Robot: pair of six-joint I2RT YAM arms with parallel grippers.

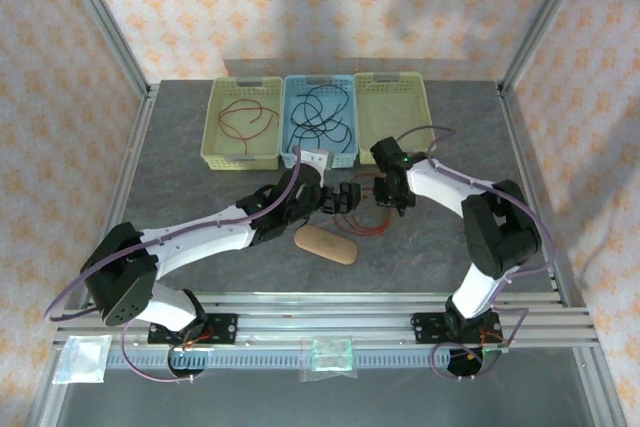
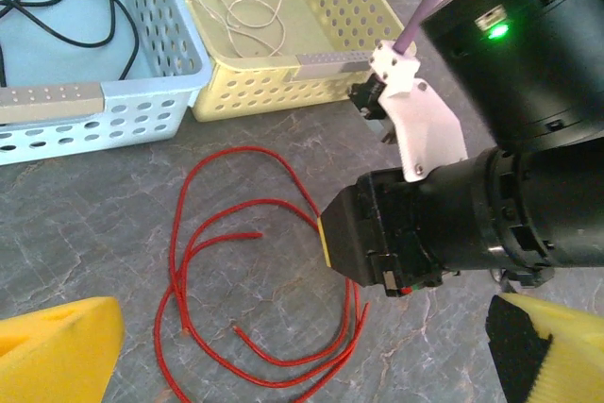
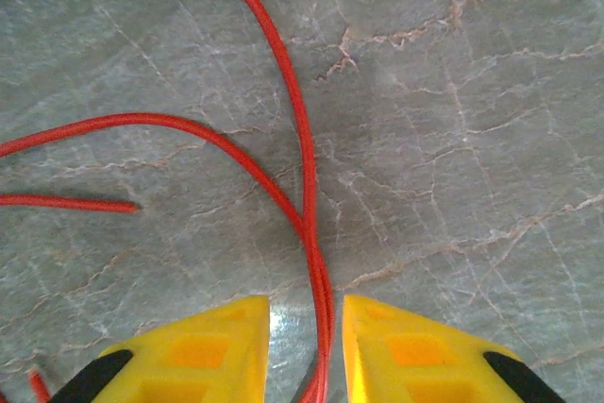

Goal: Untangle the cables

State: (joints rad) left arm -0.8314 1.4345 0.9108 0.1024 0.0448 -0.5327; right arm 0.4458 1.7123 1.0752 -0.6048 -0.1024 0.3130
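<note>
Loose red cables point(image 1: 360, 219) lie looped on the grey table in front of the baskets. My right gripper point(image 3: 307, 346) is down over them. Its yellow fingers point(image 3: 203, 346) stand slightly apart, and two red strands point(image 3: 307, 167) run through the gap untouched on either side. My left gripper point(image 2: 302, 356) is wide open just left of it, above the red loops point(image 2: 247, 150), and holds nothing. A red cable point(image 1: 243, 119) lies in the left basket, black cables point(image 1: 320, 117) in the blue one, and a pale cable point(image 2: 250, 7) in the right one.
Three baskets stand in a row at the back: yellow-green point(image 1: 215, 142), blue point(image 1: 291, 145), yellow point(image 1: 424, 117). A tan oval pad point(image 1: 325, 244) lies on the table close in front of the grippers. The two gripper heads are very close together.
</note>
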